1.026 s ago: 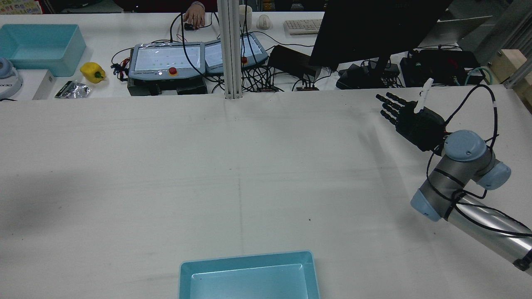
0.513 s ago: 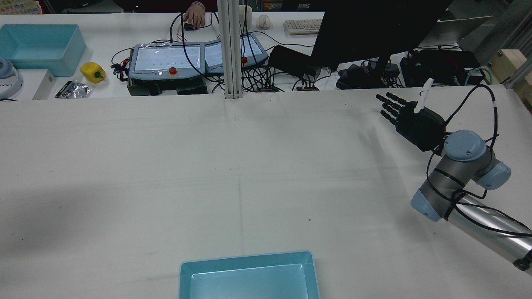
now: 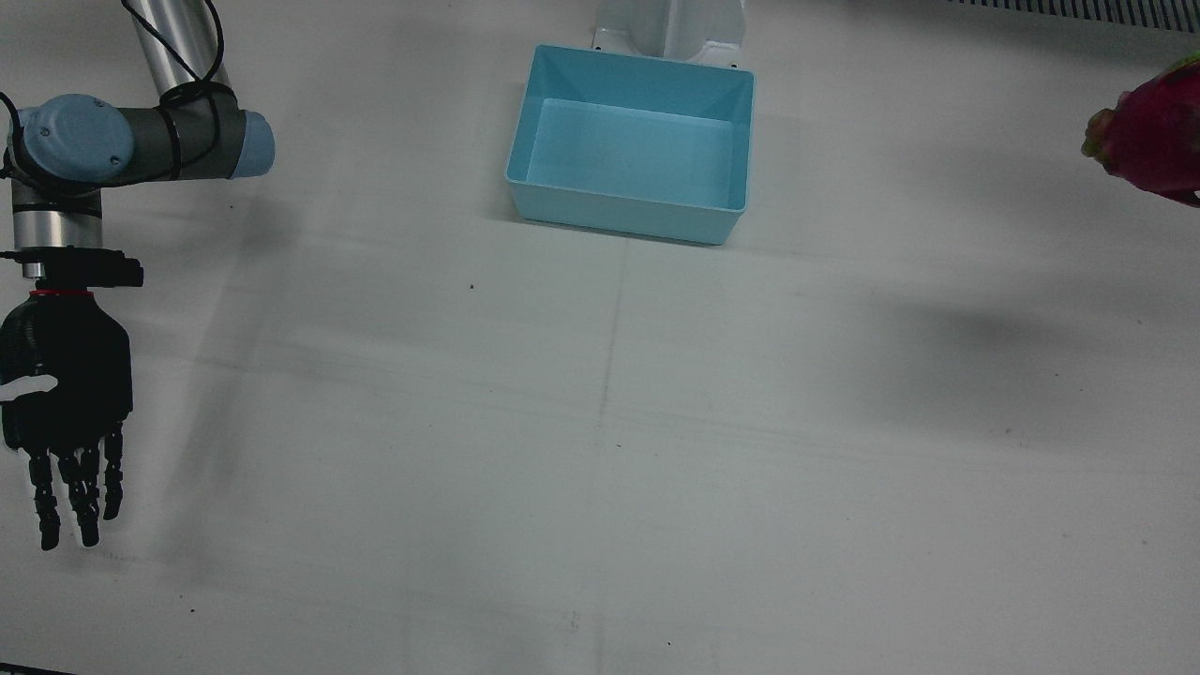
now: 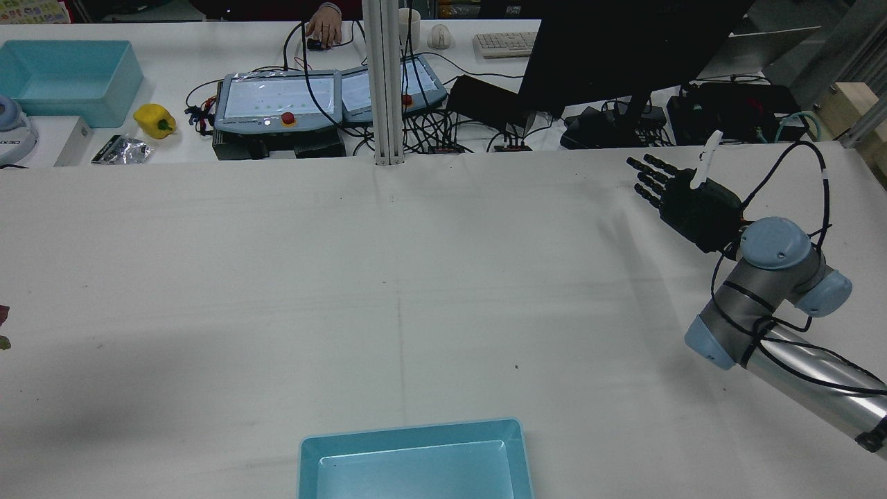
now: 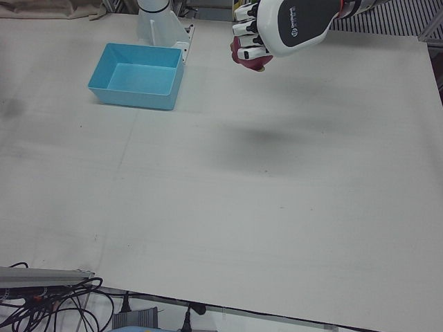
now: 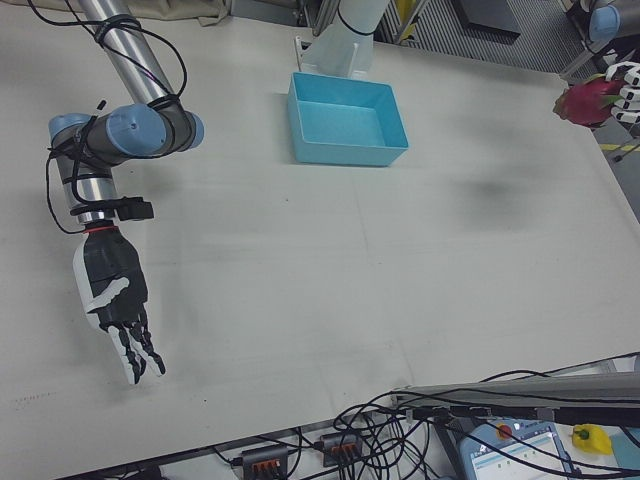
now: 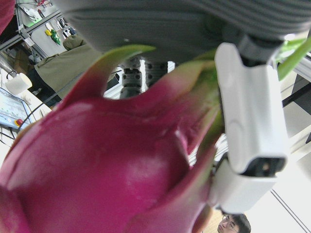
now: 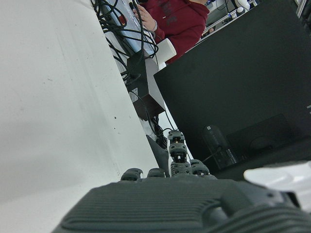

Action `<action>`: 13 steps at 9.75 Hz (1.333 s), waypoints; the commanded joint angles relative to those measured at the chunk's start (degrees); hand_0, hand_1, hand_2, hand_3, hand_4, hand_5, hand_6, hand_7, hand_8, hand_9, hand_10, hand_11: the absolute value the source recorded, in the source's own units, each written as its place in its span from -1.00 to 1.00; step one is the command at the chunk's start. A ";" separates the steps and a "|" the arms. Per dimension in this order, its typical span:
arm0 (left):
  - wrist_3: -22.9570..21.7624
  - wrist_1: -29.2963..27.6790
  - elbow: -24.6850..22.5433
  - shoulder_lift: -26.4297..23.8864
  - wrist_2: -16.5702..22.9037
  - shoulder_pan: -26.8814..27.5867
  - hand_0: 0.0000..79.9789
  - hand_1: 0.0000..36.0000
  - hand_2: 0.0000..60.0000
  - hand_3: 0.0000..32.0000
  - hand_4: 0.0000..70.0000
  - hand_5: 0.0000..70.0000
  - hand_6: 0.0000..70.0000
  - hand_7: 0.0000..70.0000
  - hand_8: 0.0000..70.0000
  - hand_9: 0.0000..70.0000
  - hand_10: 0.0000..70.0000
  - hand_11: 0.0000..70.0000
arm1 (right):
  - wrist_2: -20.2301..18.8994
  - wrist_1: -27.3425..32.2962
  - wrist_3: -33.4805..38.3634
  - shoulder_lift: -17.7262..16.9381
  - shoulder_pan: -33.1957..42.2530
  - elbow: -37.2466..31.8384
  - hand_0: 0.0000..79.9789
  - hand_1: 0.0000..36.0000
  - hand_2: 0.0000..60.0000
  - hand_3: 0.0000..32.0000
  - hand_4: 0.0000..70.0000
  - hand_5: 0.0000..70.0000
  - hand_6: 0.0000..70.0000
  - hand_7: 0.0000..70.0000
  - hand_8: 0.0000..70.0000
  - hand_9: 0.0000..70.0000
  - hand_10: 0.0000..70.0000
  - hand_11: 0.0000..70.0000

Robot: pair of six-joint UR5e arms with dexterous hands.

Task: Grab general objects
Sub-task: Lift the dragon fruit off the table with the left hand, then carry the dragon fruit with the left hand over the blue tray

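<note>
Change vs the earlier rear frames: a sliver of the dragon fruit (image 4: 3, 326) now shows at the left edge of the rear view; it wasn't there half a second ago. Right arm and right hand (image 4: 682, 201) look the same in all three rear frames.

Containers: blue bin (image 3: 634, 145) sits on the worktop (image 3: 600, 450) at the robot's side, centre, with nothing in it. A second blue bin (image 4: 66, 80) sits on the far desk, left, also bare inside; just right of it a yellow pepper (image 4: 155, 120).

Dragon fruit: magenta skin, green-tipped scales, glossy. It is held in the left hand (image 5: 284, 28), off the worktop, above the left side. Left hand fingers (image 5: 248, 38) are wrapped around it; in the left hand view the fruit fills most of the picture with a white fingertip pressed on its right side. A soft shadow lies on the worktop below.

Right hand: black, held above the worktop's right far side, fingers (image 3: 70, 492) straight and spread, holding nothing.

A person's hand (image 4: 323, 28) rests on the far desk.
</note>
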 commanded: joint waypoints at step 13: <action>1.23 -8.80 0.35 -5.54 -25.33 43.42 0.93 0.62 1.00 -1.00 1.00 1.00 1.00 1.00 1.00 1.00 1.00 1.00 | 0.00 0.00 0.00 0.00 0.00 0.00 -1.00 -1.00 -1.00 -1.00 -1.00 -1.00 -1.00 -1.00 -1.00 -1.00 -1.00 -1.00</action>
